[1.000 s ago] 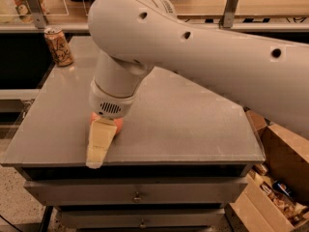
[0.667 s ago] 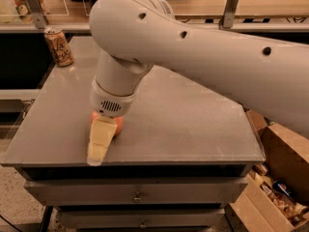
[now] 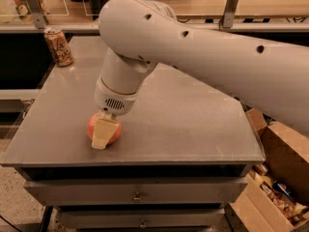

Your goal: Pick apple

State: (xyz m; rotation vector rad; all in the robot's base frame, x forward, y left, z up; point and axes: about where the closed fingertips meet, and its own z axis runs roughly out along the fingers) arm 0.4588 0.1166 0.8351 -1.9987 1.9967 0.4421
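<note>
On the counter (image 3: 193,120), near its front left edge, sits the apple (image 3: 117,130). The gripper (image 3: 102,140) of the white arm (image 3: 203,47) is right on top of it, partly covering it; whether it grips the apple cannot be told. A can (image 3: 58,46) stands at the far left corner.

Grey metal worktop (image 3: 193,120), flat, with drawers (image 3: 137,195) under its front edge. Tool (image 3: 102,137) was low over the worktop, close to that front edge. Apple (image 3: 116,130) sat on the worktop right at the tool, touching it. Drink can (image 3: 58,46) stood upright well behind the tool, at the far corner, left in view. Apple and can were well apart.
</note>
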